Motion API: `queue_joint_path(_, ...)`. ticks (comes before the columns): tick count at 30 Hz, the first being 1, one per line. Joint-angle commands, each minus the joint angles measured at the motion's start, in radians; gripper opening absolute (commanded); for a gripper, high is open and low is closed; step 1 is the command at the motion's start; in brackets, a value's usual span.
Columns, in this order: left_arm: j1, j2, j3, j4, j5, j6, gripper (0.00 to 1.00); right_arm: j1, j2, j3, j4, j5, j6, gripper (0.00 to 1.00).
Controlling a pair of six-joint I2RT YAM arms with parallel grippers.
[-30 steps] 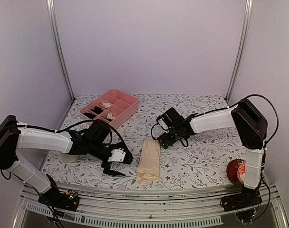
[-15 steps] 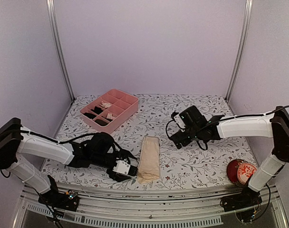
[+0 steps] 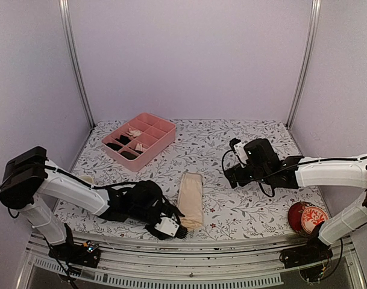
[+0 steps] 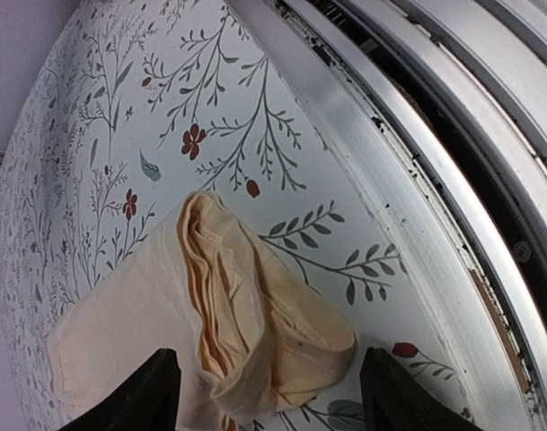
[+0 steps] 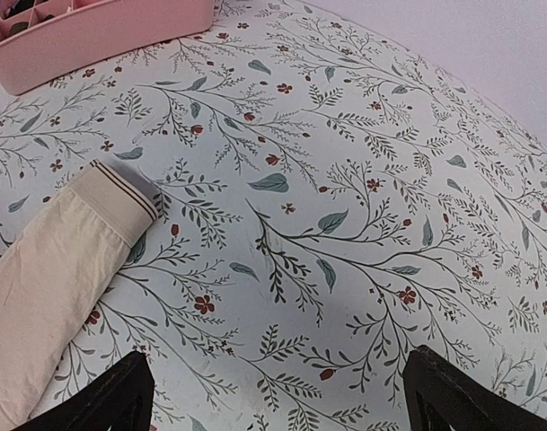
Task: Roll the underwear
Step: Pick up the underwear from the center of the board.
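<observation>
Left end effector [image 4: 269, 382] straddles near end of the underwear [image 4: 156, 314]

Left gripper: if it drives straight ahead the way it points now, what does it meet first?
The bunched near end of the peach underwear, which lies right in the mouth of the open left gripper. Beyond it, the wrist view shows only more of that garment and the flowered tablecloth.

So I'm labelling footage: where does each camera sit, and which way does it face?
Top external: high behind the arm bases, looking down over the floral-print table; both white arms show.
Left wrist: low by the near edge, facing the bunched end of the pale peach fabric underwear; left gripper at bottom.
Right wrist: above the table, facing the open floral tablecloth; right gripper at bottom.
Shared: all show the underwear.
</observation>
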Motion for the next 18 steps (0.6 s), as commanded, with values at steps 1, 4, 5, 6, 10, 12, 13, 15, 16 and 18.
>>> queue_joint_path(1, -0.018, 0.056, 0.006, -0.012, -0.039, -0.015, 0.68, 0.02, 0.033, 0.002, 0.027, 0.037, 0.006, 0.99)
queue_joint_path(4, -0.028, 0.069, -0.012, 0.001, -0.058, -0.016, 0.62, 0.024, 0.042, 0.005, 0.027, 0.064, 0.003, 0.99)
queue_joint_path(5, -0.03, 0.072, -0.018, 0.006, -0.065, -0.018, 0.6, 0.025, 0.043, 0.004, 0.027, 0.07, 0.002, 0.99)
queue_joint_path(6, -0.034, 0.075, -0.024, 0.012, -0.068, -0.017, 0.58, 0.025, 0.042, 0.005, 0.024, 0.077, 0.001, 0.99)
queue_joint_path(10, -0.039, 0.079, -0.041, 0.027, -0.079, -0.016, 0.49, 0.026, 0.033, 0.001, 0.026, 0.095, -0.002, 0.99)
queue_joint_path(12, -0.039, 0.073, -0.049, 0.031, -0.078, -0.02, 0.45, 0.026, 0.031, -0.003, 0.029, 0.099, -0.004, 0.99)
queue_joint_path(13, -0.039, 0.069, -0.053, 0.035, -0.075, -0.022, 0.42, 0.026, 0.031, -0.004, 0.03, 0.099, -0.005, 0.99)
queue_joint_path(15, -0.039, 0.06, -0.061, 0.039, -0.072, -0.024, 0.4, 0.028, 0.034, -0.004, 0.032, 0.099, -0.008, 0.99)
queue_joint_path(16, -0.039, 0.056, -0.064, 0.04, -0.071, -0.024, 0.38, 0.027, 0.036, -0.003, 0.033, 0.098, -0.01, 0.99)
queue_joint_path(18, -0.04, 0.049, -0.07, 0.043, -0.064, -0.023, 0.32, 0.029, 0.039, -0.002, 0.033, 0.1, -0.013, 0.99)
